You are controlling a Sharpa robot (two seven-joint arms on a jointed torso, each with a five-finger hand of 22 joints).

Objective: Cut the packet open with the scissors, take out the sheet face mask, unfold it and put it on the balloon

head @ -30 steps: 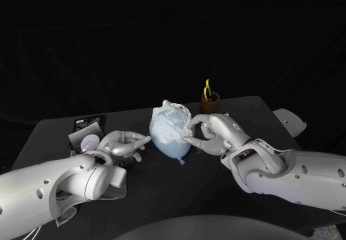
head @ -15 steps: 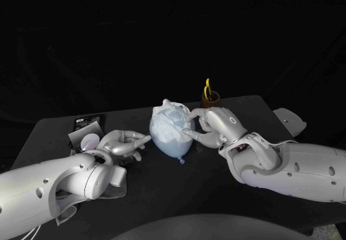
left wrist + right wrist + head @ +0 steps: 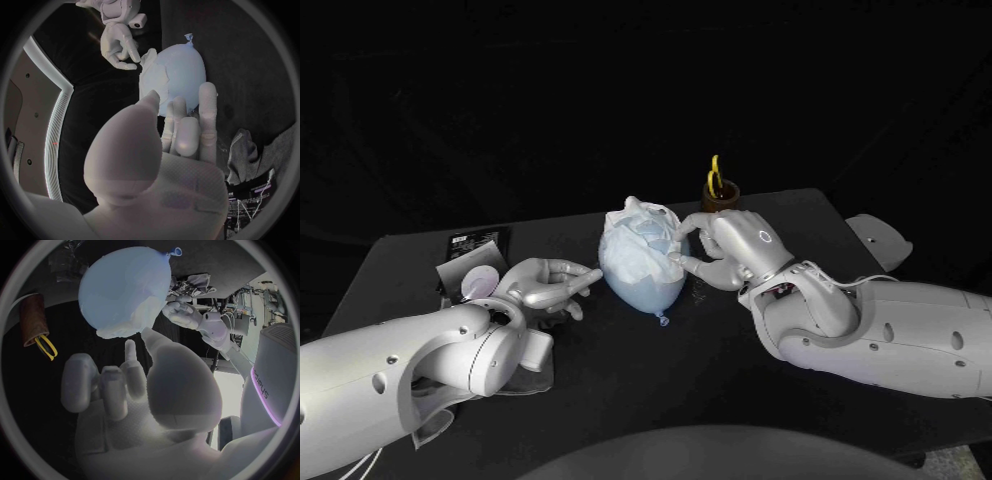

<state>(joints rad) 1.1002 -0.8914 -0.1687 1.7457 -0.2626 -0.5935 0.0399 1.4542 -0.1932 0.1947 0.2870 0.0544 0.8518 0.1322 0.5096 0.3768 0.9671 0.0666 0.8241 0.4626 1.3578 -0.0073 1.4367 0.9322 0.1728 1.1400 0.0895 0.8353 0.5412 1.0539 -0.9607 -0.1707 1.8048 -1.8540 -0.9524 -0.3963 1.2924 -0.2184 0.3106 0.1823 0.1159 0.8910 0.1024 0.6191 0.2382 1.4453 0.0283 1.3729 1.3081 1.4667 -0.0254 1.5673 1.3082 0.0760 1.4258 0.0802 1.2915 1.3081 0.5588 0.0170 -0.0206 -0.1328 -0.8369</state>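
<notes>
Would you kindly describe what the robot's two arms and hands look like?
The left arm and right arm have smooth, rounded white shells; the right one carries small dark dots. The left hand and right hand are silver and many-fingered. A small ring mark sits on the back of the right hand, and thin white cables loop at its wrist.

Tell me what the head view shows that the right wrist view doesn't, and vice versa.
The head view adds the flat dark printed packet at the black table's far left corner and the back of the right robot hand. The right wrist view adds that hand's palm side, fingertips close to the white sheet mask's edge. Both share the pale blue balloon, the brown holder with yellow scissor handles, and the left robot hand.
</notes>
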